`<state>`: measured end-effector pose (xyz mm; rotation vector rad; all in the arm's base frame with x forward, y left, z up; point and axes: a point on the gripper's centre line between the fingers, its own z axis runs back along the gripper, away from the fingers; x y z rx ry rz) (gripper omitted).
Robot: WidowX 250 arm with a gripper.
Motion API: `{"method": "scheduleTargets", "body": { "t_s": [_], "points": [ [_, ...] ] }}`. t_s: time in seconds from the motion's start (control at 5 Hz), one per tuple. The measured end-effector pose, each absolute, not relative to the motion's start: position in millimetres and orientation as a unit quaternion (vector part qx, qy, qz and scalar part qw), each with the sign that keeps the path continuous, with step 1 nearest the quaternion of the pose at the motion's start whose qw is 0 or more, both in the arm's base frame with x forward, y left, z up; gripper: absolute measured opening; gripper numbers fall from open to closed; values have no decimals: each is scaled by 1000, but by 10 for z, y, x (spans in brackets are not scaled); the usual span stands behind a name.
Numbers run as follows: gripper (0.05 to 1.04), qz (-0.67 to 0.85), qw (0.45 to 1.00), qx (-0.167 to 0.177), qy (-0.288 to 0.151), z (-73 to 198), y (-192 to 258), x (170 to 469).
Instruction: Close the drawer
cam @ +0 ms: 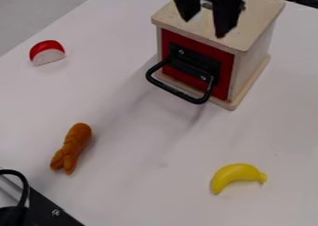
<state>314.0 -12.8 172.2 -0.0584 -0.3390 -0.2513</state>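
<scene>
My gripper [203, 28] hangs at the top of the camera view, over the top board of a small wooden box [264, 13]. Its two fingers stand apart with nothing seen between them. Set in the box's front is the red drawer [225, 76], whose face looks about level with the box's front edges. A black looped handle [180, 95] sticks out from the drawer toward the lower left, below the gripper and not touched by it.
On the white table [142, 192] lie a red and white toy piece [47, 52] at upper left, a brown toy [72, 148] at left and a yellow banana [237, 175] at lower right. Black hardware [46, 211] occupies the lower left corner.
</scene>
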Motion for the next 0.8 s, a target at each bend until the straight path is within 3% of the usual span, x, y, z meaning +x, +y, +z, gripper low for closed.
{"method": "scheduleTargets", "body": {
  "t_s": [0.2,0.8],
  "points": [
    [991,-135,980,11,-147,1923,-15,3108],
    [991,-133,980,14,-144,1932,-6,3102]
  ]
}}
